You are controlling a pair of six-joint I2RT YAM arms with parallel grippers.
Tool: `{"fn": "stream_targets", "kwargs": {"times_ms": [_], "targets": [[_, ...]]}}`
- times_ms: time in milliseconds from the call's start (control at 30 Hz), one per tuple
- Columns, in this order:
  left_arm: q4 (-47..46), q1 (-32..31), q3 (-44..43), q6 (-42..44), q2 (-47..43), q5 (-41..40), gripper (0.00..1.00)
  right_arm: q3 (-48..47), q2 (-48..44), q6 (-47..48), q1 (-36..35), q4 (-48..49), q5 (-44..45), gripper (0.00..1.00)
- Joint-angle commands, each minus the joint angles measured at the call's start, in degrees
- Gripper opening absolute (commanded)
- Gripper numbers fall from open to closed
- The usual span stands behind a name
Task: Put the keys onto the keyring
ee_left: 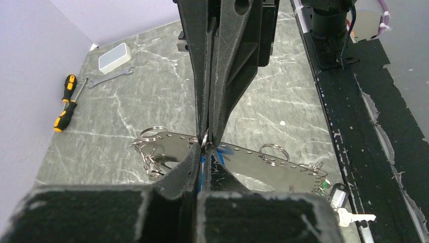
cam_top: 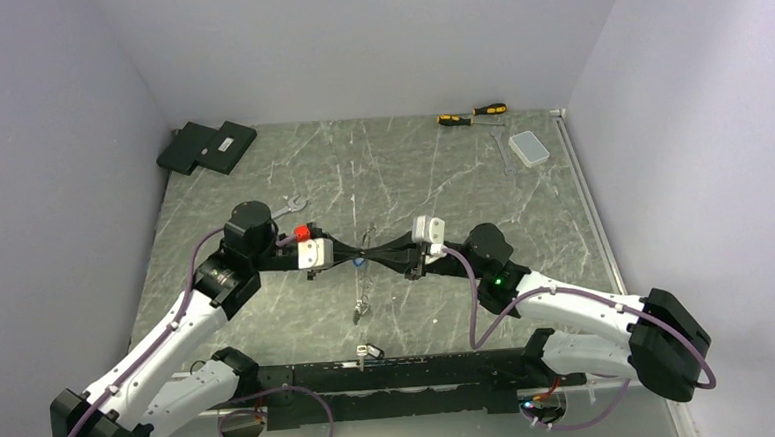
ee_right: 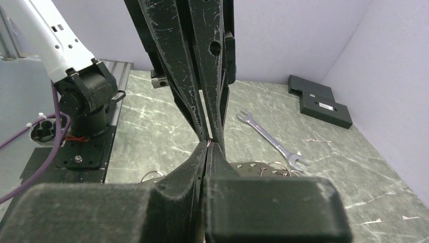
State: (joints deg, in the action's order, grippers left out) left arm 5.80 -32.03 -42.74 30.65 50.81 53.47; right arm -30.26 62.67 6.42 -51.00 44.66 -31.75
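Observation:
My left gripper point(cam_top: 358, 252) and right gripper point(cam_top: 375, 253) meet tip to tip above the table's middle. In the left wrist view the left gripper point(ee_left: 205, 152) is shut, with the blue key point(ee_left: 203, 164) showing between its fingers. The right gripper point(ee_left: 208, 132) comes in from the side and is shut on a thin silvery loop of the keyring point(ee_left: 204, 142). That loop is barely visible at the right gripper's point(ee_right: 208, 152) tips in its own view. Below them lies a shiny perforated strip point(ee_left: 283, 169) carrying several split rings. A speck of green, the green key point(ee_left: 325, 183), sits at its near end.
A silver key with a black tag point(ee_left: 354, 218) lies by the black base rail point(cam_top: 392, 378). One wrench point(ee_right: 273, 139) lies near the left arm, another point(ee_left: 109, 78) beside a white box point(ee_left: 114, 56). Screwdrivers point(cam_top: 471, 115) and black boxes point(cam_top: 207, 146) sit at the far edge.

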Motion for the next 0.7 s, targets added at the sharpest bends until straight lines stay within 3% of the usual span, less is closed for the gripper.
{"fn": "stream_targets", "kwargs": {"times_ms": [0, 200, 467, 667], "targets": [[-1.75, -0.22, -1.49, -0.30, 0.66, 1.73, 0.00, -3.24, 0.03, -0.48, -0.15, 5.22, -1.76, 0.00], [4.58, -0.23, -3.71, 4.05, 1.83, -2.11, 0.00, -3.64, -2.42, 0.43, -0.13, -0.05, -1.45, 0.00], [9.16, -0.20, -5.00, 6.96, 2.40, -6.85, 0.00, -8.37, -6.56, 6.13, -0.15, -22.32, 1.59, 0.36], [11.52, -0.26, -6.30, 8.08, 3.01, -9.91, 0.00, -16.87, -4.56, 11.52, -0.15, -41.06, 6.14, 0.40]]}}
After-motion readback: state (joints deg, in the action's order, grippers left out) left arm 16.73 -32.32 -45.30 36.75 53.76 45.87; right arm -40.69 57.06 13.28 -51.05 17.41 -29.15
